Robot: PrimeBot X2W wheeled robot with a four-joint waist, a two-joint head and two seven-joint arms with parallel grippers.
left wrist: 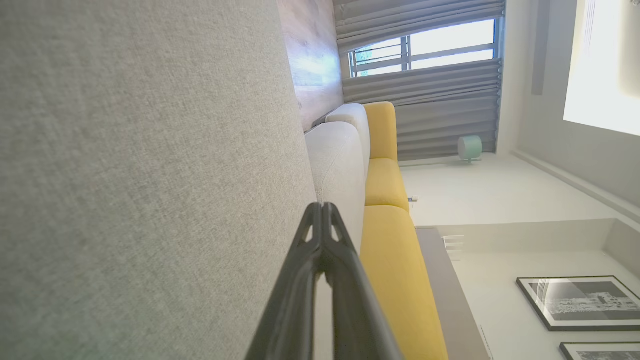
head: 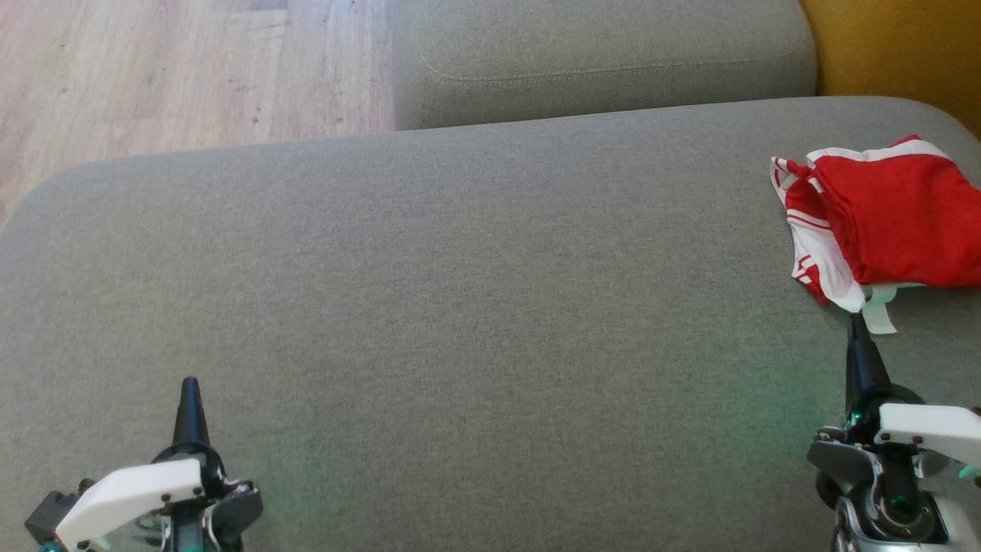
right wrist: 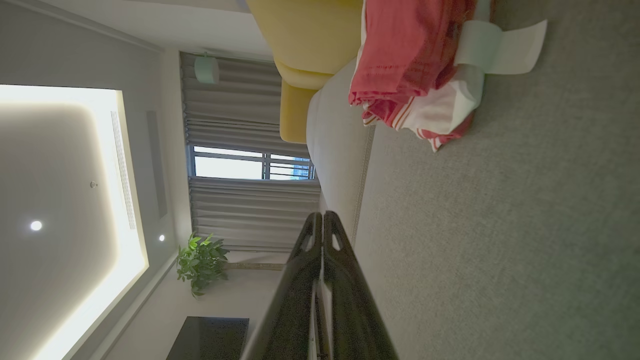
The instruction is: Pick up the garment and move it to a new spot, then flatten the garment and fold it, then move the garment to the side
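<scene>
Red-and-white garment point(head: 881, 222) lies bunched on the grey seat cushion point(head: 460, 307), just ahead of your right gripper point(head: 856, 323) and a little to its outer side, where it runs off the edge of the head view. A white label point(head: 880, 310) trails from the near edge of the heap. In the head view it sits right by that gripper's tip, but the right wrist view shows a stretch of cushion between the fingers and the cloth.

Your right gripper has its two dark fingers pressed together, with nothing between them. Your left gripper point(head: 189, 383) sits well apart from the garment, across the breadth of the cushion. Its fingers are likewise pressed together on nothing and point along the fabric.

Beyond both grippers lies a second grey cushion point(head: 598, 61). There is wooden floor point(head: 153, 69) ahead of the left gripper and yellow upholstery point(head: 904, 46) past the garment. The left wrist view takes in a curtained window point(left wrist: 425, 47) and framed pictures point(left wrist: 582, 302), while the right wrist view catches a potted plant point(right wrist: 200, 262).
</scene>
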